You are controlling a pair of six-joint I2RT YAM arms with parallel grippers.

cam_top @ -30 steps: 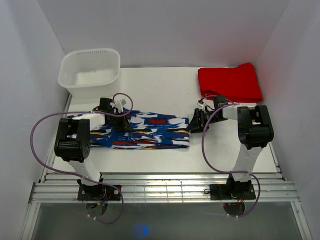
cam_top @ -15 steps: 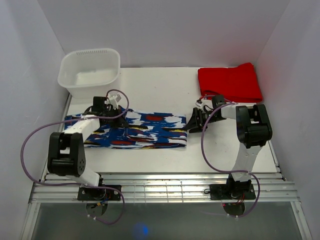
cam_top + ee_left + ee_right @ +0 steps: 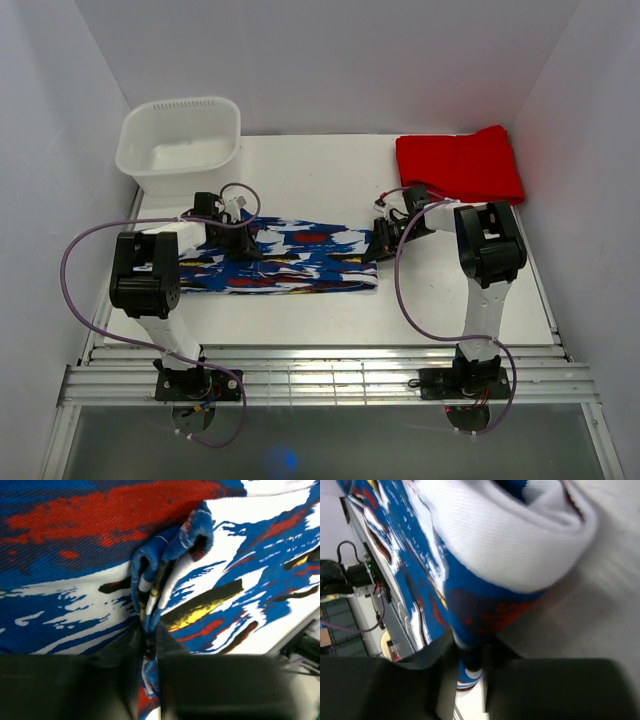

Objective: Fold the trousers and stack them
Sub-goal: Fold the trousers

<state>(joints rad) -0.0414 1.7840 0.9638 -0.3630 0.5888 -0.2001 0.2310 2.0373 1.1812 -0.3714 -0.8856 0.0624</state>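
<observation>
The trousers [image 3: 310, 262], printed blue, white and red with black and yellow streaks, lie as a long flat band across the middle of the table. My left gripper [image 3: 243, 246] sits over their left part. In the left wrist view it [image 3: 149, 640] is shut on a pinched-up ridge of the trousers [image 3: 75, 555]. My right gripper [image 3: 384, 240] is at their right end. The right wrist view shows it [image 3: 470, 656] shut on the lower edge of the folded trousers [image 3: 495, 535], just above the table top [image 3: 605, 625].
A white plastic tub [image 3: 180, 145] stands at the back left. A plain red folded garment [image 3: 460, 165] lies at the back right, just behind the right arm. Metal rails [image 3: 320, 375] run along the table's near edge, and white walls close in both sides.
My right gripper has moved left onto the trousers' right end and closed on it. The left gripper has barely moved.
</observation>
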